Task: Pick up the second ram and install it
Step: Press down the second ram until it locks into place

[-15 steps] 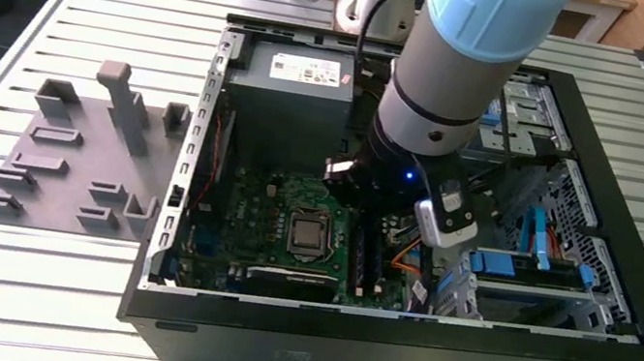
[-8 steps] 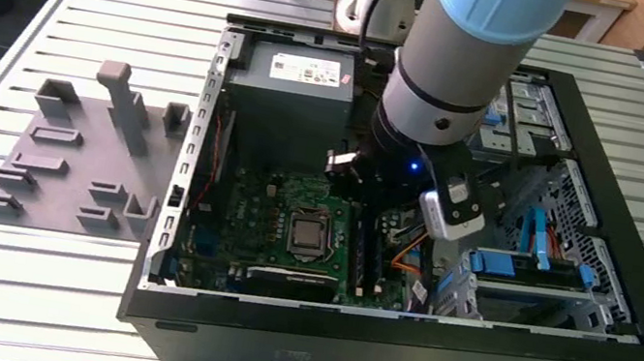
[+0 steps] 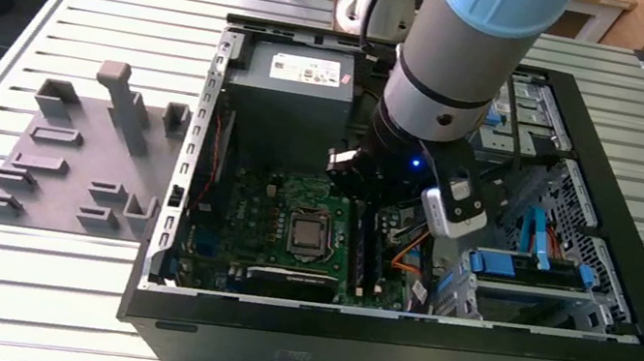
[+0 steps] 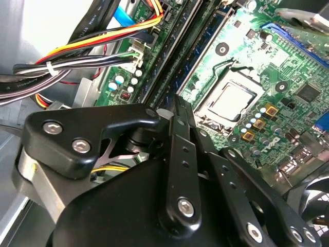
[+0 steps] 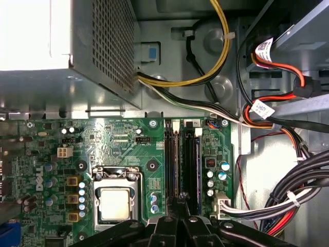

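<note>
In the exterior view the gripper hung inside the computer case above the motherboard, while in both wrist views its fingers stood pinched together over the second ram seated in the motherboard's slots.

I count one open computer case, one motherboard, one processor, one power supply, one grey fixture block.
</note>
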Action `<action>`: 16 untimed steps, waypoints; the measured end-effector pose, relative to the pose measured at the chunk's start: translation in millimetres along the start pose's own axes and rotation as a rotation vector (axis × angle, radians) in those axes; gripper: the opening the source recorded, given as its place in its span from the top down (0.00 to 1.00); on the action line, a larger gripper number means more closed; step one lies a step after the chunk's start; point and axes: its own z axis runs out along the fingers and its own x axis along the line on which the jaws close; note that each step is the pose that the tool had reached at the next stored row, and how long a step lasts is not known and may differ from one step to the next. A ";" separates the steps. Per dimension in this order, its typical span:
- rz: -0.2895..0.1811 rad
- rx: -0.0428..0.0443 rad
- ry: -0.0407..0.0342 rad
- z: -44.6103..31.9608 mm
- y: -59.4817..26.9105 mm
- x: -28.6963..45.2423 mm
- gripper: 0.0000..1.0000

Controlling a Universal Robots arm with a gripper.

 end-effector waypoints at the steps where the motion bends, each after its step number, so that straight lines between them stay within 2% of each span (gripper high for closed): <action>1: 0.000 0.0000 0.0000 -0.1 0.0 0.0 0.89; 4: 0.000 0.0001 0.0001 1.3 0.0 -0.1 0.89; 9: 0.000 0.0000 0.0000 9.9 -0.4 -0.6 0.89; 16: 0.000 0.0001 0.0001 13.6 -0.5 -0.8 0.89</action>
